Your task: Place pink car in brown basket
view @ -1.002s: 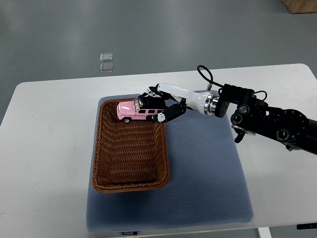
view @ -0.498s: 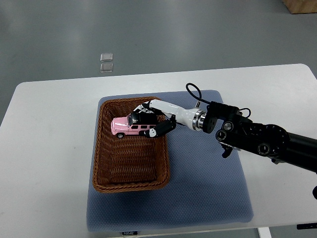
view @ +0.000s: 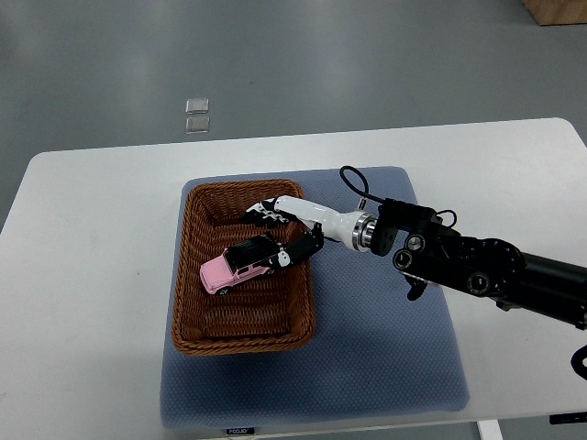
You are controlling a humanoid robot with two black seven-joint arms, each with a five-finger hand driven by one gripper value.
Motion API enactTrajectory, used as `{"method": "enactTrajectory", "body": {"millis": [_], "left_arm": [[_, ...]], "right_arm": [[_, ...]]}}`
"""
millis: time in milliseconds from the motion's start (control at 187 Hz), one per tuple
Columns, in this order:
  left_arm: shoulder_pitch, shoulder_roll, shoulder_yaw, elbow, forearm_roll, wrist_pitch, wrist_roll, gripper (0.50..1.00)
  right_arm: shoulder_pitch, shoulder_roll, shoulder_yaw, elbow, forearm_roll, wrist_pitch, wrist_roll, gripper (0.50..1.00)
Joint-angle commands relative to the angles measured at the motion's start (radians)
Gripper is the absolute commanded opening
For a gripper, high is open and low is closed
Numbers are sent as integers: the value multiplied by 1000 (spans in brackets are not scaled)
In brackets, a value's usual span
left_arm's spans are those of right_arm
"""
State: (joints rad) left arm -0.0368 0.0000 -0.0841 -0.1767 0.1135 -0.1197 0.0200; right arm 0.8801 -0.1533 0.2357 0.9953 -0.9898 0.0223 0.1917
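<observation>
The right hand (view: 286,234) reaches in from the right edge over the brown basket (view: 188,302), its fingers (view: 266,213) opened away from the pink car (view: 237,267), with the thumb by its rear end. Half a second ago the car sat level and higher up, near the basket's far wall; now it is lower and further toward the middle of the basket, tilted with its nose pointing down-left, and it looks to be touching or just above the woven floor. The hand has followed it down and in, and the black forearm (view: 477,270) has swung lower across the blue mat (view: 385,348). The basket lies in the same spot on the mat, which covers the middle of the white table (view: 92,275). The left arm does not show
</observation>
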Motion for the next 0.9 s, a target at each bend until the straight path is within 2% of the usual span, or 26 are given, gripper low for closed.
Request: {"method": "enactTrajectory", "body": {"millis": [0,188,252,311,461,675,761,825,895], "left_arm": [[0,0,0,0,0,0,0,1000],[0,0,1,-1,0,0,0,1000],[0,0,1,-1,0,0,0,1000],[0,0,1,-1,0,0,0,1000],[0,0,1,-1,0,0,0,1000],[0,0,3,-3,0,0,0,1000],[0,0,4,-3,0,0,0,1000],[0,0,3,-3,0,0,0,1000],[0,0,3,-3,0,0,0,1000]], "right_arm": [[5,-9,25,-1,7,-2,2,848],[-23,-31,274,-3,51,-10,2,858],[-79,-34,373,-4,123,-5,2,864],[-130,-31,467,-6,204,-8,2,901],[-259,-19,688,-6,405,5,3,903],[-334,-20,783,-49,628,13,11,903],[-342,-20,784,-86,709,51,57,903],[-342,-20,784,-119,780,120,106,903],[-343,-19,784,-152,839,182,121,903]]}}
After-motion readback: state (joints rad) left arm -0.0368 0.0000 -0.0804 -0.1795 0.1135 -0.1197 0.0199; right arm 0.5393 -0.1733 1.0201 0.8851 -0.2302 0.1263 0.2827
